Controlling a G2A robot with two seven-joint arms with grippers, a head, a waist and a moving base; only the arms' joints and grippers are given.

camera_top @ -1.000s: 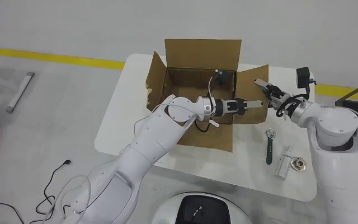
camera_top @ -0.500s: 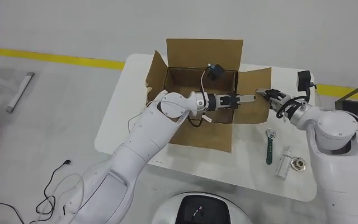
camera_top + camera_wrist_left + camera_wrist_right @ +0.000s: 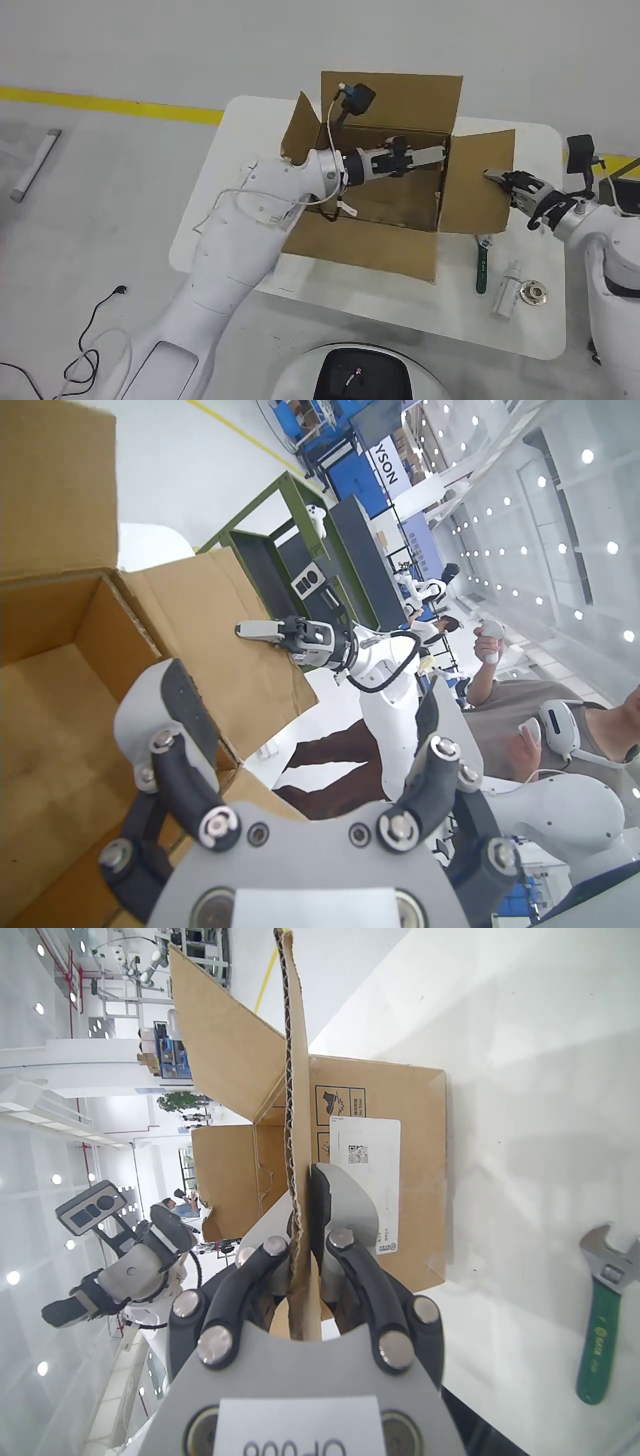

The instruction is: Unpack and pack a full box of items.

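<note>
An open cardboard box (image 3: 385, 245) stands on the white table (image 3: 450, 310) with its flaps up. My right gripper (image 3: 495, 177) is shut on the edge of the box's right flap (image 3: 478, 195); in the right wrist view the cardboard flap (image 3: 295, 1078) runs straight between the right gripper's (image 3: 300, 1188) fingers. My left arm lies across the box opening, and its left gripper (image 3: 425, 157) is open near the right wall. Nothing sits between the left gripper's (image 3: 300, 710) fingers. What shows of the box floor (image 3: 50, 710) is bare.
On the table right of the box lie a green-handled wrench (image 3: 482, 262), a small white bottle (image 3: 508, 290) and a round metal part (image 3: 535, 294). The wrench (image 3: 600, 1313) lies close to the box's side wall (image 3: 420, 1168).
The box has shifted right, with the right gripper on its flap. The left arm swung back and up across the opening.
</note>
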